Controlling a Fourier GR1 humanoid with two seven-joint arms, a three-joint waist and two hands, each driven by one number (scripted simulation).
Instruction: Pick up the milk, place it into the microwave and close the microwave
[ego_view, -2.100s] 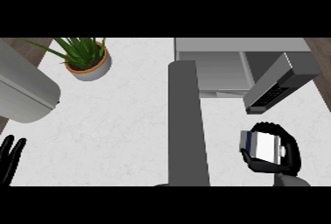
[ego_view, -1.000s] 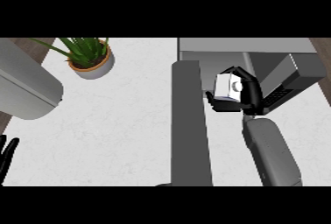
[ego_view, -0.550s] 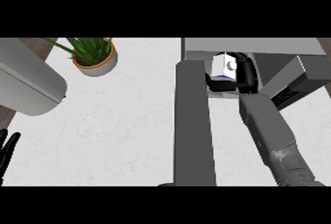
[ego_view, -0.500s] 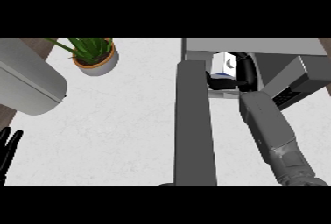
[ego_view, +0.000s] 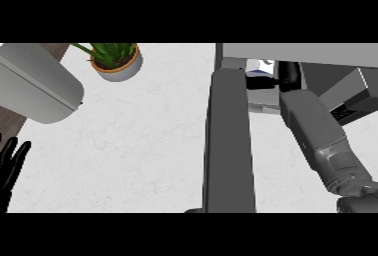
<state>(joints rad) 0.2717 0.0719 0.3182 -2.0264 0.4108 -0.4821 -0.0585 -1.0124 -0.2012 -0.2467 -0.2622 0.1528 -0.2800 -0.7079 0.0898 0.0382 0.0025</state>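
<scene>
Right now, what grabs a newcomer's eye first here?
The grey right forearm reaching up into the open microwave, its right hand curled on the milk just inside. Then the potted plant at top left, and the left hand resting open at the left edge.

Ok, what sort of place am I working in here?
Most likely a home kitchen. A pale speckled counter carries a microwave with its door swung open, and a potted plant stands near the back. The right hand is reaching the milk into the microwave.
</scene>
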